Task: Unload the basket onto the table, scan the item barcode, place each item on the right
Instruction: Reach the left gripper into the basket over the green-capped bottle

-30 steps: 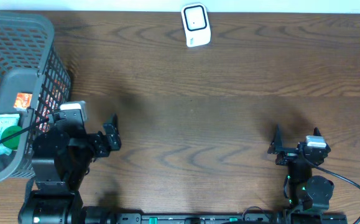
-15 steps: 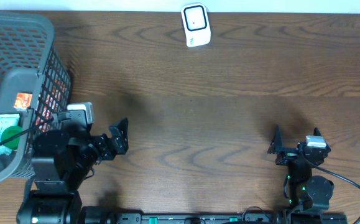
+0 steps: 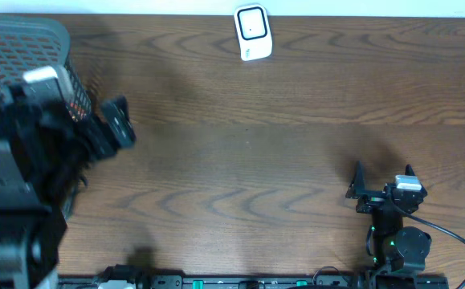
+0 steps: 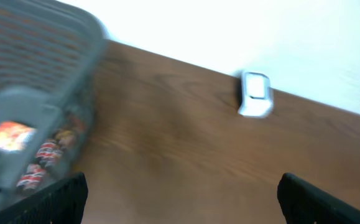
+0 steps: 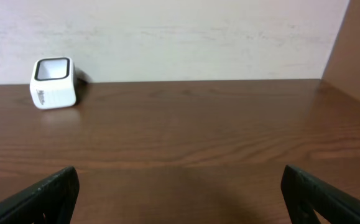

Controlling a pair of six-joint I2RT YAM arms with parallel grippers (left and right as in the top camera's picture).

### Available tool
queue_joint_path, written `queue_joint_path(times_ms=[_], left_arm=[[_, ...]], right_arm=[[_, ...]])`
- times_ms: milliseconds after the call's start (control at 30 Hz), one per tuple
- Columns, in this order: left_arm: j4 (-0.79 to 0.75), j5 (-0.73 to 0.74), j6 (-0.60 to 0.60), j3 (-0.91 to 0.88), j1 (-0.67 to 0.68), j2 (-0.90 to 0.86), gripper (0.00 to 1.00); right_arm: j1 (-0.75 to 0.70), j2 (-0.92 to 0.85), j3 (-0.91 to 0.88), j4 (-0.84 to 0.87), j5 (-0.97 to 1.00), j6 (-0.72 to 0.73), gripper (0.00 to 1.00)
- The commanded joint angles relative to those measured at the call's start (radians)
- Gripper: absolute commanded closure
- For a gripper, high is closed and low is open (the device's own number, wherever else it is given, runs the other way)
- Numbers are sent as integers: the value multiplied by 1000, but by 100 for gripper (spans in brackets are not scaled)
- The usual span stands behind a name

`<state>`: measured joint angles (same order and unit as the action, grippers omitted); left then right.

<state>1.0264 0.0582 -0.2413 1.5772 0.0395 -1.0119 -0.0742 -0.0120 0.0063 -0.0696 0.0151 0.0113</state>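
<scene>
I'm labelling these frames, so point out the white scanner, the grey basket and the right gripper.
white scanner (image 3: 253, 32): overhead view, middle of its face.
grey basket (image 3: 25, 40): overhead view, its mesh wall.
right gripper (image 3: 383, 172): overhead view, midway between its open fingertips.

You're looking at a mock shop checkout — a grey shopping basket of packaged goods, a small white barcode scanner on a wood-grain table, against a plain pale wall — a test bench, not a store.
</scene>
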Motion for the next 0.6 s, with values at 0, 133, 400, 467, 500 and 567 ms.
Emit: queue_joint_path(times_ms=[0, 133, 400, 467, 500, 567], left_arm=[[78, -215, -70, 208, -43, -124, 2], [161, -231, -116, 398, -194, -245, 2], [298, -226, -215, 467, -551, -415, 2], [355, -224, -236, 467, -613, -465, 2], [375, -224, -237, 467, -633, -489, 2], [415, -225, -236, 467, -664, -544, 2]], right_arm=[[4, 6, -1, -5, 2, 3, 1], [4, 6, -1, -5, 2, 3, 1], [4, 6, -1, -5, 2, 3, 1], [4, 6, -1, -5, 2, 3, 1], [4, 6, -1, -5, 2, 3, 1], [4, 6, -1, -5, 2, 3, 1]])
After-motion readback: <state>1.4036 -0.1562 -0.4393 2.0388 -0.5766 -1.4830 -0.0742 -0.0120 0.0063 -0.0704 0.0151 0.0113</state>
